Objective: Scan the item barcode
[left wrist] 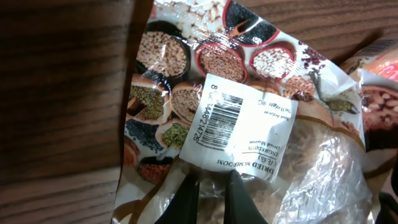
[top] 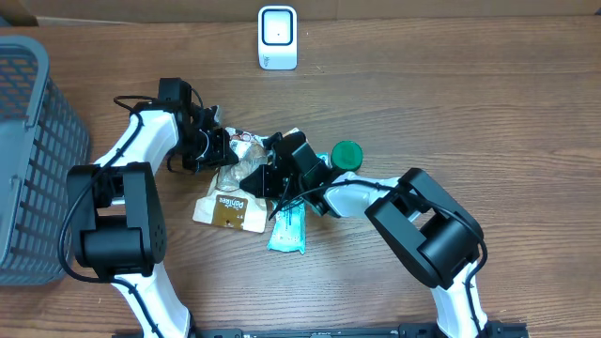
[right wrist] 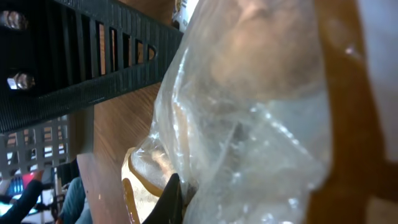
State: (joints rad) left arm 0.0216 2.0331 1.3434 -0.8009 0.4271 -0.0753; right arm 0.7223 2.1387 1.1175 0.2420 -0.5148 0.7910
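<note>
Wooden table (top: 470, 94): left claw (left wrist: 212, 180), right claw (top: 270, 176) both pinch mushroom bag (left wrist: 217, 62).

Open bench (top: 488, 103) lay between the central pile and the white scanner (top: 278, 38), and across the whole right side. The centre was crowded: the clear mushroom bag (top: 246, 155), brown pouch (top: 228, 210), teal packet (top: 287, 229) and green round lid (top: 346, 154) sat touching or just beside one another, with the left end effector (left wrist: 211, 186) and right end effector (top: 263, 174) closed at the bag. The grey basket (top: 28, 160) walled off the left edge.
</note>
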